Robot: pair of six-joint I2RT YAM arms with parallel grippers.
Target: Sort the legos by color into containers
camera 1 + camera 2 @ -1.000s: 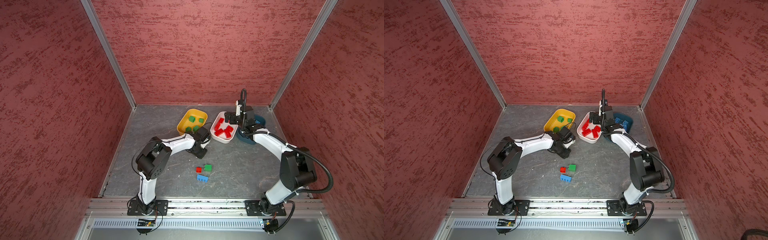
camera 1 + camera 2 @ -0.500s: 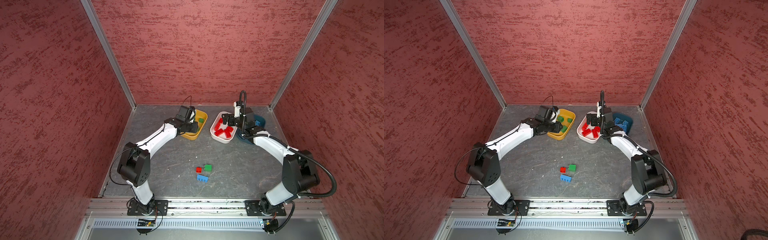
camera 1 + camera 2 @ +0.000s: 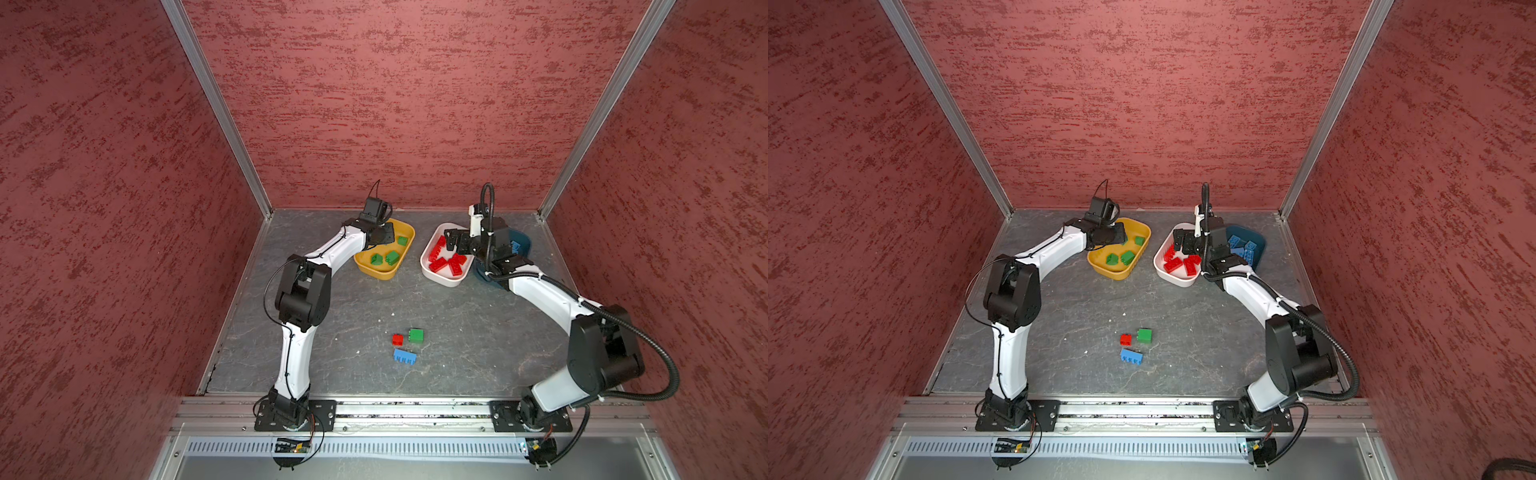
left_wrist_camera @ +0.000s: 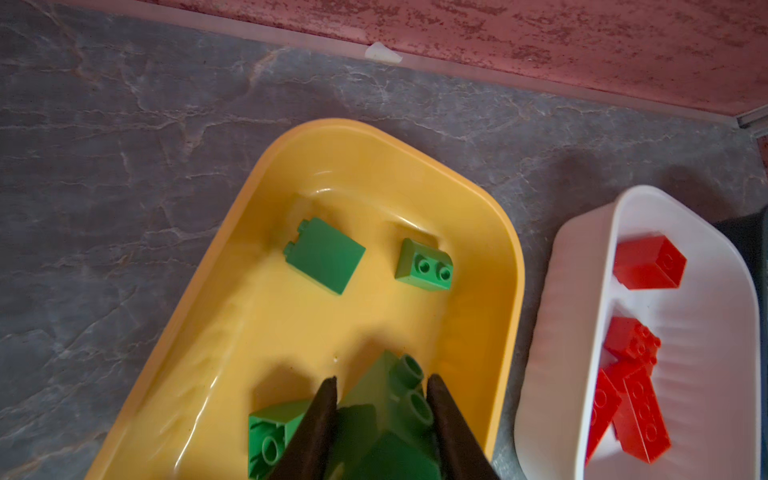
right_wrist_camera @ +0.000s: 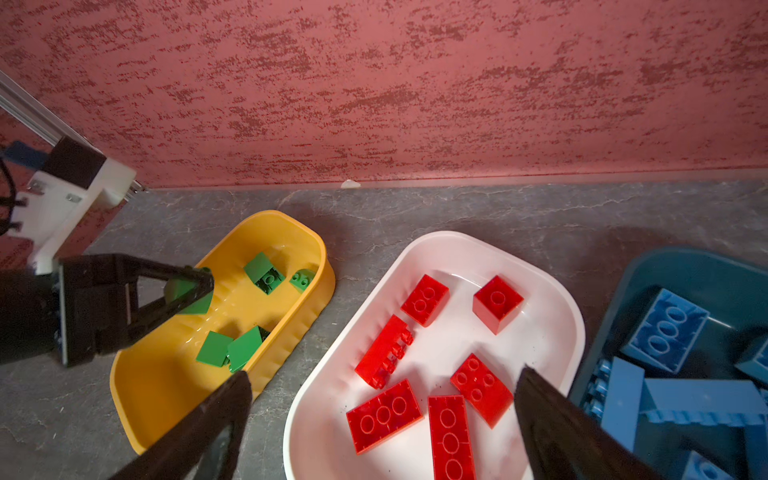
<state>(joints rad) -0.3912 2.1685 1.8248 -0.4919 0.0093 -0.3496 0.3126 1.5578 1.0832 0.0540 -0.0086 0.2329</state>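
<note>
Green lego (image 4: 386, 419): a sloped brick, pinched in the left tool (image 4: 380, 384) (its studs poke out to one side).
Left tool: clamped on that brick and hanging over the yellow tub (image 4: 509, 257).
Where the tub lies: right under the brick. The brick sits inside the rim line, not out over the worktop (image 3: 457, 324).
Next move, I think: just let go. It should drop straight down beside the other green legos (image 4: 324, 255).
Right tool (image 5: 384, 374): fingers wide apart, holding nothing, above the white tub (image 5: 457, 245).
Left to sort: loose red lego (image 3: 397, 339), loose green lego (image 3: 416, 335) and loose blue lego (image 3: 404, 357), well apart from the tubs, about midway between the arms.
</note>
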